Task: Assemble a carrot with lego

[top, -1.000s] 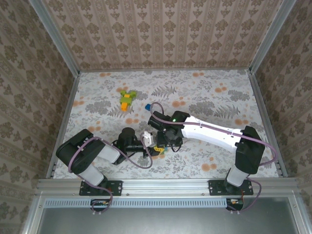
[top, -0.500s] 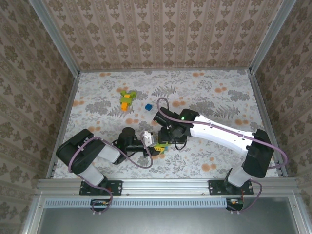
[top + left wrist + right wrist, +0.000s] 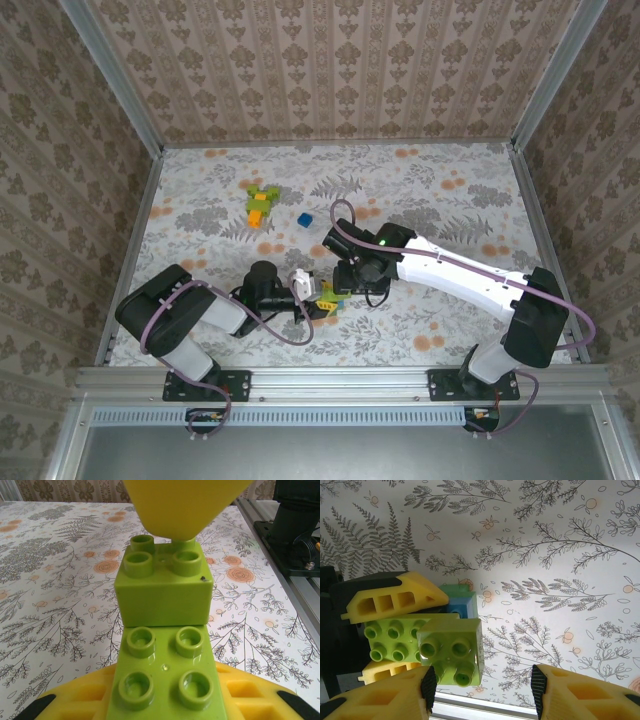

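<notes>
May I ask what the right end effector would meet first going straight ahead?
Probably the light green square brick, just ahead of the open right end effector; depth is unclear.

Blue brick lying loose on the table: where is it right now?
Top view: the blue brick lies alone on the table, just right of the green-and-orange brick cluster and beyond the right gripper.
</notes>
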{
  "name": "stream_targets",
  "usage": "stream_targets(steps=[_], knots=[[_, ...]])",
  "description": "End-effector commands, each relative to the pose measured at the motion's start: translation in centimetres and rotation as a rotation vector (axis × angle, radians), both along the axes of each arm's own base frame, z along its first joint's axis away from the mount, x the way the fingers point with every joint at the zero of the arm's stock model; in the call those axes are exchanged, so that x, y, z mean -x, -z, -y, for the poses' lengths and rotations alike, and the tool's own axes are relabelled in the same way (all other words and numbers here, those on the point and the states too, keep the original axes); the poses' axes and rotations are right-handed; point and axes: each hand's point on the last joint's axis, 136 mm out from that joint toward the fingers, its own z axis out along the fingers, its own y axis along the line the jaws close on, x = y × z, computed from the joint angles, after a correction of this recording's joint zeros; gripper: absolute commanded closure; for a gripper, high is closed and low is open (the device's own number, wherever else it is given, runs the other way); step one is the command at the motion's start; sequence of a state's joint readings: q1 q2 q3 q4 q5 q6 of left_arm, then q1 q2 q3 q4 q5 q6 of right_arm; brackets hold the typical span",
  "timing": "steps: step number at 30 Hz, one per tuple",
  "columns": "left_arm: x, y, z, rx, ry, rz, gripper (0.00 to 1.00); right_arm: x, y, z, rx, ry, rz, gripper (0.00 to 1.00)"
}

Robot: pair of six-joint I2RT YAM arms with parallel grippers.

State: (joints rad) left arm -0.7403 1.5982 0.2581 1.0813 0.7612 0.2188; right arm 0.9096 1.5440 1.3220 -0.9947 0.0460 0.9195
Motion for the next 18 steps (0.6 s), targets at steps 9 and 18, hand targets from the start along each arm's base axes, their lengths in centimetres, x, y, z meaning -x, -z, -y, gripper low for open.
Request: stream_targets(steps=[9,18], knots=[[0.3,3.7,-0.9,-0.126,-0.032,-0.080,0.69,0.0,1.0,0.8,0.052,-0.007,-0.011,0.45],[0.3,3.8,-0.9,-0.130,-0.032,-0.079,0.70,-0.3,1.4,0.6,0.066,-0.018,-0.018,0.46]])
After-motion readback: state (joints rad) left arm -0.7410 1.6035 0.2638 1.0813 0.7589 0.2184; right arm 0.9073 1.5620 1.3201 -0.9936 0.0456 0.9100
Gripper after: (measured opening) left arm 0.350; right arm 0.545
